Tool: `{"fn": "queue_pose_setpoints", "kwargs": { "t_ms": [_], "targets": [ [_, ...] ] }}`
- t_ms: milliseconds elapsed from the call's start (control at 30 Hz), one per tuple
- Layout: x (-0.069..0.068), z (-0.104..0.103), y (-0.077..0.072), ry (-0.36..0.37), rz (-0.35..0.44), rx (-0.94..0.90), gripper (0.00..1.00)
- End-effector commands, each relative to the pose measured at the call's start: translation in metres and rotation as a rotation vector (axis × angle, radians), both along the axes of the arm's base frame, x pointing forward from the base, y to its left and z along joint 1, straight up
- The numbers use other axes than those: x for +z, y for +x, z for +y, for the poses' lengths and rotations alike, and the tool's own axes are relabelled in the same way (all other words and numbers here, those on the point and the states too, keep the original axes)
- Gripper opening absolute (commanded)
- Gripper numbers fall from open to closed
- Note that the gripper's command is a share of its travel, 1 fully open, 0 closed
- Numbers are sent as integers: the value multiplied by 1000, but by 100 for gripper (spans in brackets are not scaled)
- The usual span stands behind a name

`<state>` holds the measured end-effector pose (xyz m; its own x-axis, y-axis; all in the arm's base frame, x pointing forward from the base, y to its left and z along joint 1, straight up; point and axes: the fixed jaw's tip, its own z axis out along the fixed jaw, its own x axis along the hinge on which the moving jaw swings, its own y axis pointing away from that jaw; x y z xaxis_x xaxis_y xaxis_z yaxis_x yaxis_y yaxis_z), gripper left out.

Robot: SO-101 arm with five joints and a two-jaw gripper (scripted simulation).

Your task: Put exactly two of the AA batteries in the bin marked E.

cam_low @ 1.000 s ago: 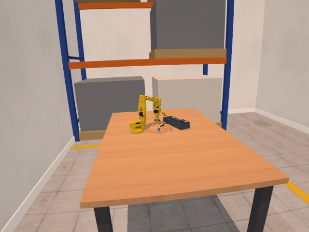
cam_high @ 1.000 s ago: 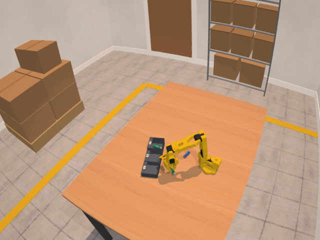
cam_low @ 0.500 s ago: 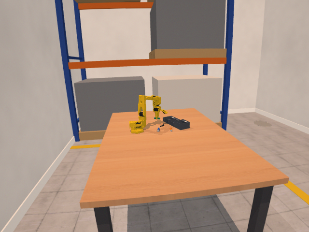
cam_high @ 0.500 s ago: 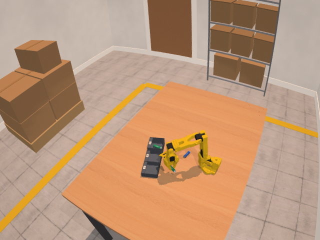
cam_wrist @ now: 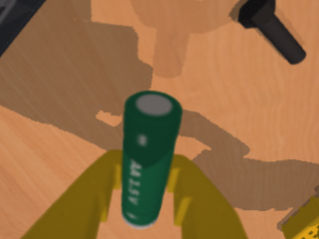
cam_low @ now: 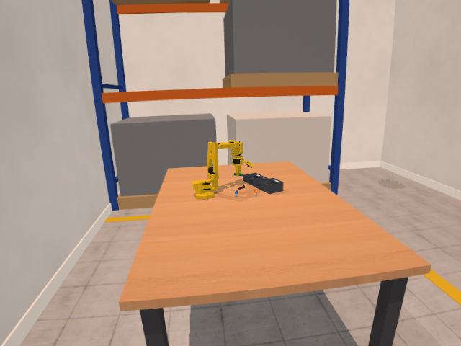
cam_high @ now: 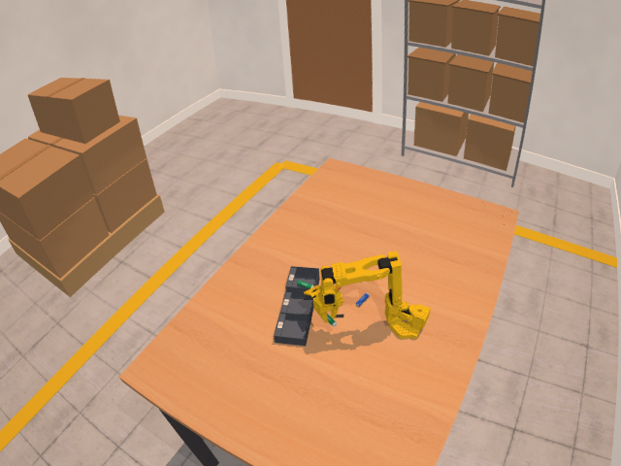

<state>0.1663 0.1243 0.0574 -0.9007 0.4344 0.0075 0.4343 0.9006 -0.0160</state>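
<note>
Three dark bins [cam_high: 297, 312] are sitting in a row at nine o'clock from my base. My gripper [cam_wrist: 150, 199] is pinching a green AA battery [cam_wrist: 148, 154] above the table [cam_high: 350, 401]; another green one [cam_high: 303, 283] is lying in the far bin.

Pale grey walls, white skirting. Grey tiled floor [cam_high: 211, 150] with yellow line [cam_high: 150, 285] around wooden desk [cam_high: 380, 220] on dark legs. Brown door [cam_high: 331, 49] far beyond gripper. Grey shelf rack [cam_high: 404, 100] with cardboard boxes. Stacked cartons on pallet [cam_high: 75, 150]. Blue-and-orange pallet rack [cam_low: 93, 74] carrying large crates.
</note>
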Motion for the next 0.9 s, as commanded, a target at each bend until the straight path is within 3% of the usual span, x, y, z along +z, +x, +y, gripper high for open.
{"fn": "queue_pose_setpoints", "kwargs": {
  "t_ms": [0, 233, 667, 867],
  "targets": [
    [12, -3, 13, 27, -39, 12, 0],
    [16, -14, 23, 29, -46, 33, 0],
    [18, -16, 27, 31, -51, 44, 0],
    [22, -24, 38, 37, -73, 80, 0]
  ]
}}
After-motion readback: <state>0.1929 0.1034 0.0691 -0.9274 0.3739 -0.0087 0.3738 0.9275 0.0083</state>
